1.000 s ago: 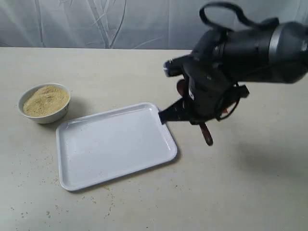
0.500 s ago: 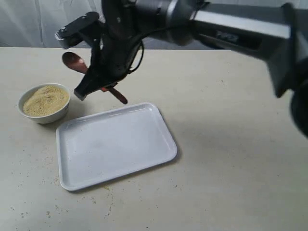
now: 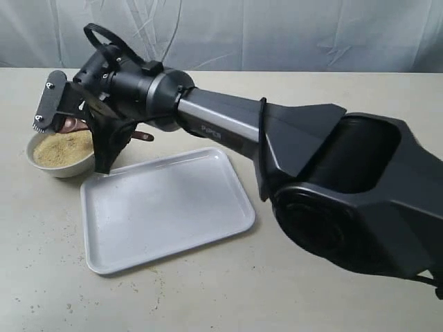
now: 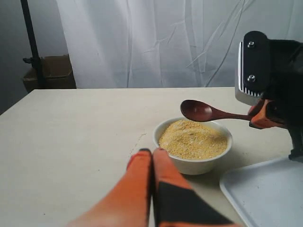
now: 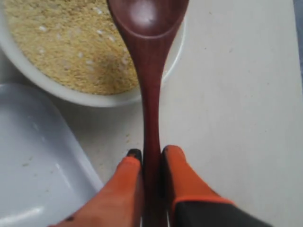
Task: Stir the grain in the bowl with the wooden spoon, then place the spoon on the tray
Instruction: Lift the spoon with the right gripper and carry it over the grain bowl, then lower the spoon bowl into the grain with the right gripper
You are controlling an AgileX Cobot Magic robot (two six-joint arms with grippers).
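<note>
The wooden spoon [image 5: 150,71] is held level by its handle, with my right gripper [image 5: 150,153] shut on it. Its oval head [image 4: 196,110] hovers just above the grain [image 4: 191,140], a tan mound filling the small white bowl [image 4: 191,166]. In the exterior view the right arm reaches across to the far left, where the right gripper [image 3: 97,128] hangs beside the bowl [image 3: 64,169] and above the tray's far corner. The white tray [image 3: 166,207] lies bare next to the bowl. My left gripper [image 4: 152,152] is shut on nothing, high over the table a short way from the bowl.
Loose grains are scattered on the table near the tray's front-left corner [image 3: 76,266]. The long dark right arm [image 3: 228,124] spans the table above the tray's far side. A white curtain [image 3: 277,34] hangs behind the table.
The right arm has swung from right of the tray across to the bowl, carrying the spoon. The spoon head, which was beside the bowl, is now above the grain.
</note>
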